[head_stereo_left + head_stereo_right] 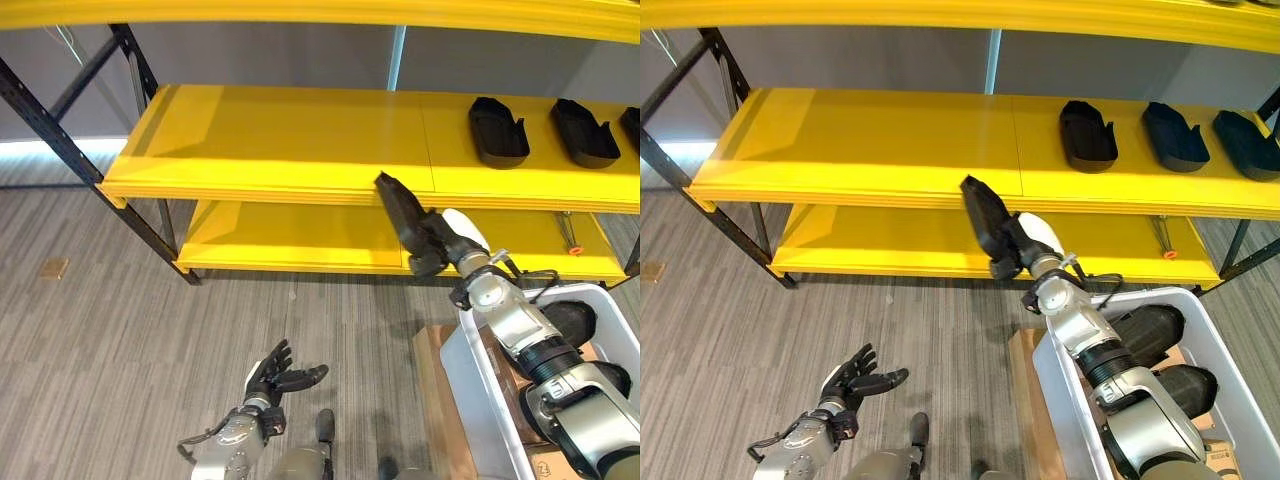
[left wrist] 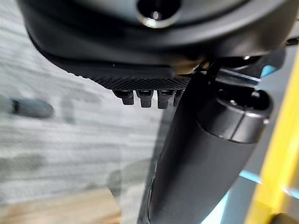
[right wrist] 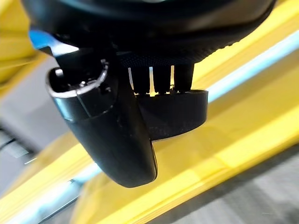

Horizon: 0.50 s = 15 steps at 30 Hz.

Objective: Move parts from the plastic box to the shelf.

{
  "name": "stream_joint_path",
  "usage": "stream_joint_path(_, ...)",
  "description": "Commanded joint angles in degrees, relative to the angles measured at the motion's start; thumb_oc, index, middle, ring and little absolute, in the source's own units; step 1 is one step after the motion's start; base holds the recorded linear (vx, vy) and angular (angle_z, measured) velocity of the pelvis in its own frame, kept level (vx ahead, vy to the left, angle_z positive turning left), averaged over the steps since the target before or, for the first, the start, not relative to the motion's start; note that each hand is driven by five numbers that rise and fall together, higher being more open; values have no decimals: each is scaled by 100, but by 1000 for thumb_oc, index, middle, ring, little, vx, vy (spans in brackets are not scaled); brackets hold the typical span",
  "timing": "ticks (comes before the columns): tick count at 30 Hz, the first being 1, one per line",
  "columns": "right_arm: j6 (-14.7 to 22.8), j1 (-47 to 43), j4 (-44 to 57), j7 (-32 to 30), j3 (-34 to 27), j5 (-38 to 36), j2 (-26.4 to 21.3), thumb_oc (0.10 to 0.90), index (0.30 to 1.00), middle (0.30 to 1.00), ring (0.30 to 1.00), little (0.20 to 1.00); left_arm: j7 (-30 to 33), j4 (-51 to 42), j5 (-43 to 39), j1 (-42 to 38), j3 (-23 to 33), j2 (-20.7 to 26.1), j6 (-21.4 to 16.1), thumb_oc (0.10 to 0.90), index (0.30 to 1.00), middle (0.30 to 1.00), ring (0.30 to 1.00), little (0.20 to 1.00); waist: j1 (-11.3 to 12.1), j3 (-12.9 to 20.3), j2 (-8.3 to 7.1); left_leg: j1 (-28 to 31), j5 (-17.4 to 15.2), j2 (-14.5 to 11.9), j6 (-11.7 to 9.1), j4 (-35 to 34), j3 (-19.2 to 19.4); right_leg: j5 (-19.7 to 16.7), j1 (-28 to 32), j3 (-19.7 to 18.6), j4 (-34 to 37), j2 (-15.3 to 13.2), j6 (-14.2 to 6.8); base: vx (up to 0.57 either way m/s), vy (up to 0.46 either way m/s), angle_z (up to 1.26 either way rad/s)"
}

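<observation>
My right hand (image 1: 437, 246) is shut on a black moulded part (image 1: 397, 205), held up in front of the front edge of the yellow shelf (image 1: 280, 140). In the right wrist view the black part (image 3: 175, 114) sits clamped between my fingers (image 3: 161, 77) and thumb (image 3: 110, 135). Three similar black parts (image 1: 1086, 135) lie on the shelf's right half. The white plastic box (image 1: 1070, 400) at lower right holds more black parts (image 1: 1150, 335). My left hand (image 1: 275, 380) hangs low over the floor, open and holding nothing.
A lower yellow shelf board (image 1: 290, 240) runs beneath the main one, with a small tool with an orange tip (image 1: 572, 247) on its right end. Black steel uprights (image 1: 60, 135) frame the rack at left. The box stands on a brown wooden base (image 1: 440, 400).
</observation>
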State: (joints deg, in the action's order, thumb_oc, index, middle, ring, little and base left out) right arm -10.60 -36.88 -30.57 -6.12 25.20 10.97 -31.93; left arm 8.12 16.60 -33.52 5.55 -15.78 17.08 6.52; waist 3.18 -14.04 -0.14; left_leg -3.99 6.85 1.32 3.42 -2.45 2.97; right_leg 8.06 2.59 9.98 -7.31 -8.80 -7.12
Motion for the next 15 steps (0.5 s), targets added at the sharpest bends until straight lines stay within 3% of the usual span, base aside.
stream_joint_path(1,272,-1270,-179,-449,-71,-95,-218,400,300,300,300,300,-72,-481,-149,-47,-13,103,-347,900,1000,1000,1000,1000,74,406,-317,81,-1060,-828,-837,957,-137,-680,-141,141,803,-202,-168,-54,14,-17)
stream_joint_path(7,231,-1429,-265,-399,-9,80,-221,400,300,300,300,300,-25,-466,-238,-289,-101,171,-385,900,1000,1000,1000,1000,153,122,-261,-372,-1550,-446,-555,1929,-385,-412,-642,108,-778,-588,-259,3,156,6)
stream_joint_path(8,191,-1263,-268,-362,-61,140,-247,400,300,300,300,300,-58,-483,-188,-263,-100,184,-362,900,1000,1000,1000,1000,124,103,-228,-273,-1656,-239,-388,1970,-532,-891,-828,57,-1480,-799,-232,178,366,55)
stream_joint_path(9,166,-1239,-273,-351,-71,154,-268,400,300,300,300,300,-62,-511,-151,-273,-116,190,-345,900,1000,1000,1000,1000,72,43,-184,-211,-1685,-110,-278,1979,-598,-1314,-1056,-230,-1978,-877,-227,169,386,82)
stream_joint_path(11,137,-1289,-271,-410,-111,98,-255,400,300,300,300,300,-45,-542,-80,-292,-111,209,-356,900,1000,1000,1000,1000,13,-124,-70,-81,-1715,14,-150,2050,-682,-1784,-1389,-549,-2618,-896,-153,59,297,92)
stream_joint_path(12,137,-1344,-295,-425,-127,89,-287,400,300,300,300,300,-55,-540,-49,-337,-102,231,-341,900,1000,1000,1000,1000,-5,-208,8,-43,-1728,15,-112,2110,-732,-1713,-1595,-710,-2907,-800,-109,70,199,59)
stream_joint_path(15,117,-1348,-280,-386,-106,139,-360,400,300,300,300,300,-65,-492,-15,-333,-42,192,-312,900,1000,1000,1000,1000,-50,-141,-11,171,-1806,125,-111,1985,-879,-1461,-1798,-709,-2506,-697,-53,187,81,29)
